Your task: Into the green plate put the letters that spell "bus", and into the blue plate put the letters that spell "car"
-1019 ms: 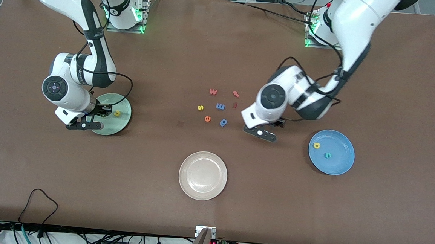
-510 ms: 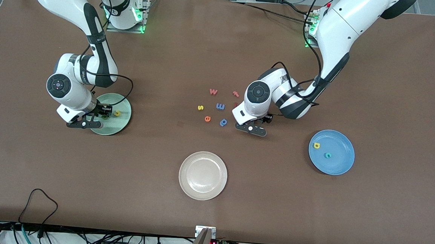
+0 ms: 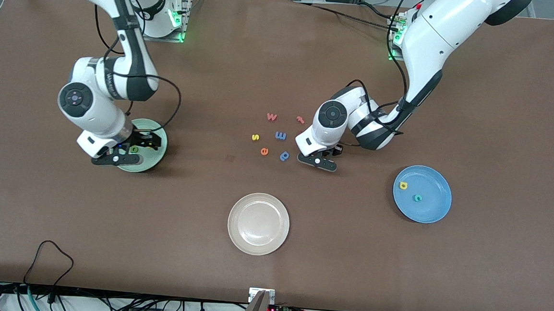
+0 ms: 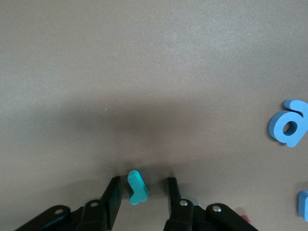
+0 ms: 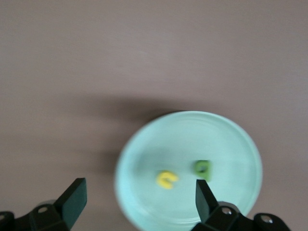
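Two letters in green plate; r being gripped

Right gripper (image 5: pixel 137 204) has opened and lifted over the green plate (image 3: pixel 158 154), leaving the b (image 5: pixel 203 168) beside the u (image 5: pixel 166 179) below it. Left gripper (image 4: pixel 140 199) has come down at the table; its jaws are narrowing around the teal r (image 4: pixel 136 186), not yet pinching. The s (image 3: pixel 255 137) remains on the table.

Two letters (image 5: pixel 185 173) lie in the plate (image 3: pixel 154 160) toward the right arm's end; two others (image 3: pixel 410 191) lie in the plate (image 3: pixel 434 211) toward the left arm's end
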You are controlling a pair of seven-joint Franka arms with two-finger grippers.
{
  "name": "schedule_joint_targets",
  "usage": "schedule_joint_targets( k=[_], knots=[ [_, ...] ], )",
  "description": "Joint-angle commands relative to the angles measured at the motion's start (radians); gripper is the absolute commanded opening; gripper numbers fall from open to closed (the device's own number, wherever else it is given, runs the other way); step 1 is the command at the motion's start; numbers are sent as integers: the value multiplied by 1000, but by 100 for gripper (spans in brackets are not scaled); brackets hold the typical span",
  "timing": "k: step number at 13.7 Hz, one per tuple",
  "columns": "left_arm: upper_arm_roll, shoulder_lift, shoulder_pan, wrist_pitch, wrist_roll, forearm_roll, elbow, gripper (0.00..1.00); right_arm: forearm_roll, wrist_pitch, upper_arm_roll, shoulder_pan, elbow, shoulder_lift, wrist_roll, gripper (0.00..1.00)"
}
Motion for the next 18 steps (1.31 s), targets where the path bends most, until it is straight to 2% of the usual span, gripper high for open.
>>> schedule_joint_targets(
  k=[1, 2, 5, 7, 10, 12, 15, 16, 17, 18],
  knots=[
    [-4, -6, 18, 13, -5, 27, -27, 9, 12, -9, -5, 116, 11, 16, 163, 92],
    [-4, -11, 27, -1, -5, 27, -25, 2, 12, -10, -3, 143, 9, 22, 198, 90],
    [-8, -75, 53, -70, 25, 29, 10, 1, 14, -7, -3, 209, 11, 37, 283, 88],
    [-8, -120, 93, -194, 111, 29, 68, 1, 14, 2, -3, 235, 12, 48, 315, 88],
    [-8, -120, 203, -387, 310, 30, 154, 1, 14, 4, 0, 246, 12, 62, 326, 88],
    [-2, -120, 280, -391, 450, 36, 156, 2, 15, 5, 37, 254, 14, 75, 320, 86],
    [-1, -79, 398, -354, 578, 38, 145, 4, 17, 5, 98, 263, 79, 129, 343, 74],
    [-1, -71, 423, -345, 594, 38, 143, 10, 17, 5, 116, 263, 114, 160, 382, 69],
    [1, -71, 417, -349, 619, 38, 153, 29, 17, 5, 142, 263, 153, 193, 422, 66],
    [4, -69, 411, -345, 643, 56, 156, 99, 17, 7, 159, 263, 197, 230, 467, 65]
  ],
)
